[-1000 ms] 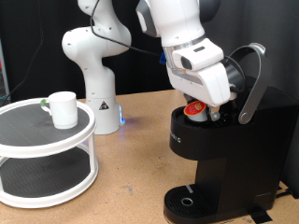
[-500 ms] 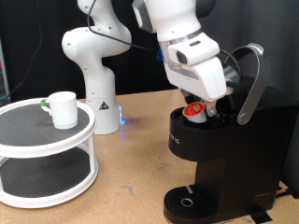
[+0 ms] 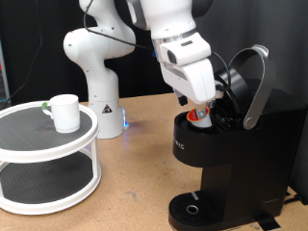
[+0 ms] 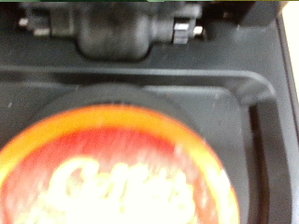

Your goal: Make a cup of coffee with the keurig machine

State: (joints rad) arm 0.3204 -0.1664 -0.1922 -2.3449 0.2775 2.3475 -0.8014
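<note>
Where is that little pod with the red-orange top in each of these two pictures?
Exterior view: the pod sits in the open top of the keurig machine, just under the tool.
Wrist view: the pod fills the lower half, blurred.
Shared landmark: the machine's black pod chamber.

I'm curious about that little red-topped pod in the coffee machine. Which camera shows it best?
The wrist view: the pod fills the lower half of the picture, its red-orange top plain though blurred, in the keurig machine. The exterior view shows only a small red patch, mostly hidden under the gripper.
</note>
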